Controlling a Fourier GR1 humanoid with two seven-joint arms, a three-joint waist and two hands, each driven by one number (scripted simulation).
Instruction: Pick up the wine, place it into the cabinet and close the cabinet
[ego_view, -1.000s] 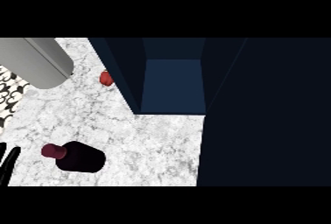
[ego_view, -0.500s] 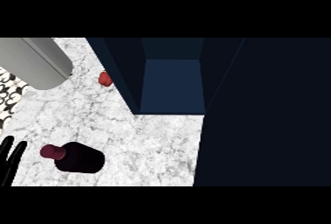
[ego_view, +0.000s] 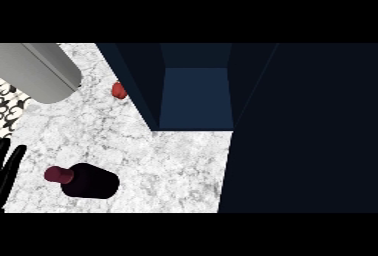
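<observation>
Wine (ego_view: 83, 180) stands on the marble counter (ego_view: 170, 160), just right of our left hand (ego_view: 10, 167), whose straight fingers show at the view's left edge, spread and holding nothing. We see no right hand. The open cabinet (ego_view: 196, 97) lies up and right, with bare counter between.

Left hand (ego_view: 10, 165) cut off at left edge with only fingers showing, grey cylinder (ego_view: 37, 70) cropped at upper left, small red object (ego_view: 119, 90) unidentifiable
</observation>
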